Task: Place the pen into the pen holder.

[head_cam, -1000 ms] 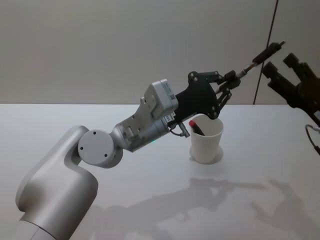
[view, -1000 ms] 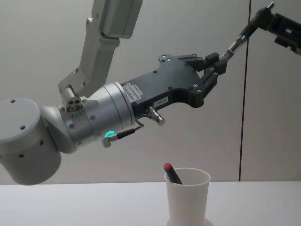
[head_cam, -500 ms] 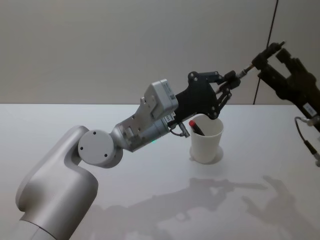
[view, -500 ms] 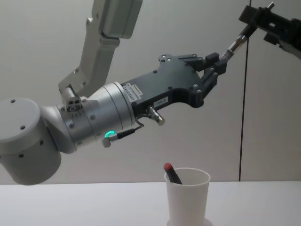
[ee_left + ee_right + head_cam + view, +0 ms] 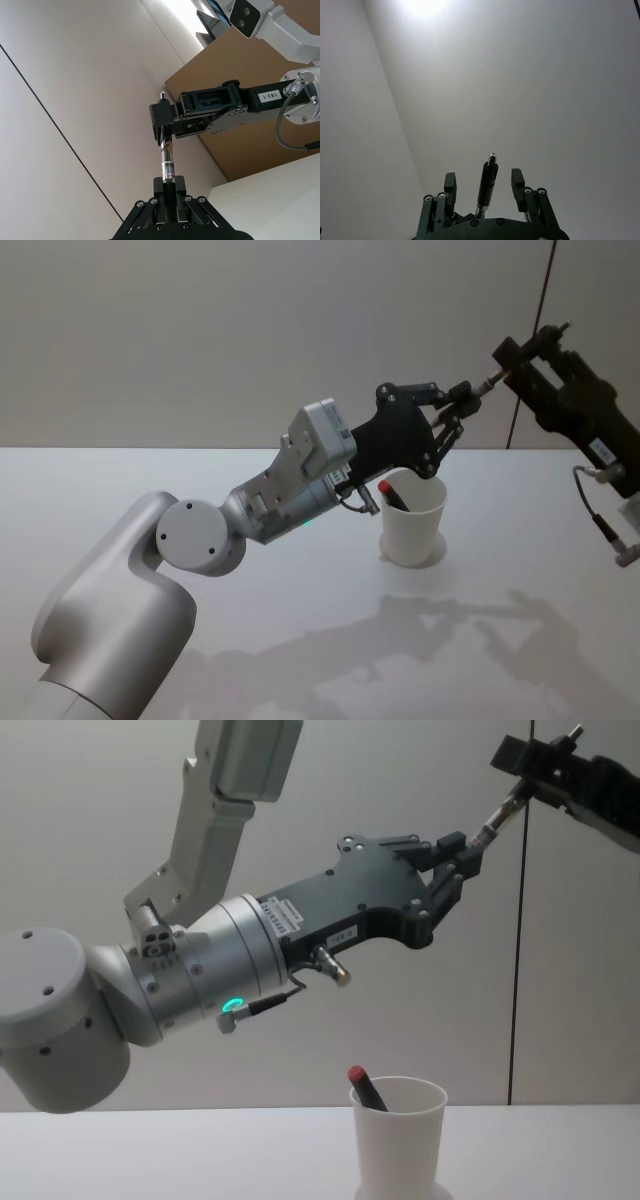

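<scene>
Pen [image 5: 497, 817] high above pen holder [image 5: 398, 1138] (a marker [image 5: 366, 1088] inside).

Even, soft overhead light; sharp focus throughout. Broad faint arm shadows on near table [image 5: 300, 570]. Bright glare patch on wall [image 5: 427, 7] in right wrist view.

We see a plain pale wall [image 5: 200, 340] behind the work, smooth and bare, split by a thin dark vertical seam [image 5: 530, 340] toward the right. Below it runs a white table [image 5: 300, 640] with a slightly glossy top, where soft grey shadows [image 5: 440, 630] fall near the front edge. In the left wrist view we find a brown panel [image 5: 235, 100] beside the wall, with a bright strip of light [image 5: 175, 10] above it. In the right wrist view a bright glow [image 5: 425, 7] spreads over the pale surface overhead.
</scene>
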`<control>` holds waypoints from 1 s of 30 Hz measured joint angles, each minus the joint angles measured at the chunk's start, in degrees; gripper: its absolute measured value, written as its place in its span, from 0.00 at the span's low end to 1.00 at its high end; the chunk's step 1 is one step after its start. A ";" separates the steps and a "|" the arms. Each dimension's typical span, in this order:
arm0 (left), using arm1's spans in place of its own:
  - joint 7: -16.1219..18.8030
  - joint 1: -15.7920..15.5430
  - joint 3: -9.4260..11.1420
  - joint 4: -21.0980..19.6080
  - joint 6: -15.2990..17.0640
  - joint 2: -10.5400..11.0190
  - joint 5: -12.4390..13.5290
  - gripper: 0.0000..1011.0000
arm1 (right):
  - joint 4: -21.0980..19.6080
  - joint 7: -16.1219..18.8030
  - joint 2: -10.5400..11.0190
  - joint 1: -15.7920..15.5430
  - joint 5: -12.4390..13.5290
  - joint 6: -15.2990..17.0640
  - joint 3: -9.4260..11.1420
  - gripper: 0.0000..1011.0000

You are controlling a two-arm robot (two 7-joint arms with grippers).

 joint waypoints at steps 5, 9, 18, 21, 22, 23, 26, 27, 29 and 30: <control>0.00 0.00 0.00 0.00 0.00 0.00 0.00 0.13 | 0.07 -0.47 -0.13 0.24 -0.01 0.03 -0.21 0.56; 0.00 0.00 0.00 0.00 0.00 0.00 0.00 0.13 | 0.09 -0.73 -0.17 0.34 0.03 0.06 -0.31 0.42; 0.00 0.00 0.00 0.00 0.01 0.00 0.00 0.14 | 0.04 -1.34 -0.23 0.57 0.39 0.10 -0.55 0.18; 0.01 0.00 0.00 0.00 0.01 0.00 0.00 0.13 | 0.00 -1.45 -0.23 0.62 0.50 0.11 -0.62 0.14; 0.01 0.00 0.01 0.00 0.01 0.00 0.00 0.14 | -0.01 -1.49 -0.23 0.63 0.52 0.11 -0.64 0.14; 0.01 0.00 0.00 0.00 0.01 0.00 0.00 0.14 | -0.02 -1.57 -0.21 0.64 0.56 0.11 -0.66 0.14; 0.01 0.00 0.00 0.00 0.01 0.00 0.00 0.13 | -0.04 -1.70 -0.16 0.69 0.65 0.08 -0.72 0.14; 0.01 0.00 0.00 0.00 0.01 0.00 -0.01 0.13 | -0.05 -1.72 -0.15 0.70 0.67 0.07 -0.73 0.14; 0.01 0.00 0.01 -0.01 0.00 0.00 -0.01 0.13 | -0.05 -1.76 -0.12 0.72 0.71 0.04 -0.75 0.14; 0.00 0.00 0.00 -0.01 0.00 0.00 -0.01 0.14 | -0.05 -1.82 -0.10 0.74 0.75 0.00 -0.77 0.14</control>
